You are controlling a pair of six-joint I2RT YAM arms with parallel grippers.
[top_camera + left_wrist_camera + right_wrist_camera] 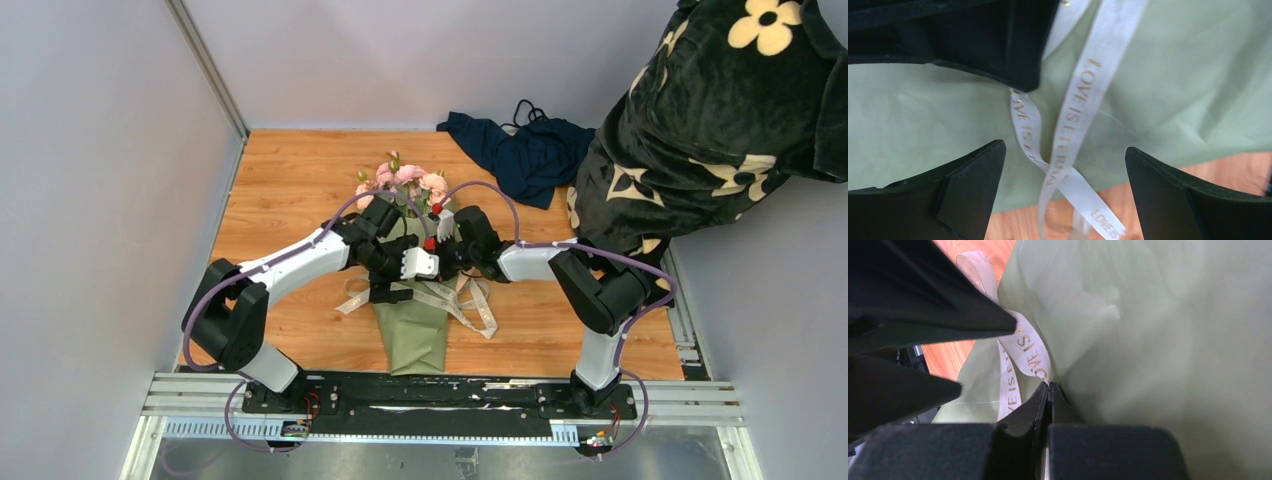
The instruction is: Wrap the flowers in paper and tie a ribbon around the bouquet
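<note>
The bouquet lies mid-table, its pink flowers (405, 180) at the far end and the sage-green paper (412, 340) tapering toward me. A cream ribbon (472, 306) printed with gold letters crosses the cone, and its tails trail onto the wood. My left gripper (1065, 167) is open just above the paper (1173, 90). Two ribbon (1073, 110) strands hang loose between its fingers (973, 192), touching neither. My right gripper (1049, 386) is shut on the ribbon (1029, 352) against the paper (1158, 340). In the top view both grippers (398, 283) (438, 256) meet over the cone's middle.
A dark navy cloth (525, 155) lies at the back right of the wooden table (290, 180). A person in black fabric with cream flower prints (720, 120) stands at the right. Grey walls close the left and back sides.
</note>
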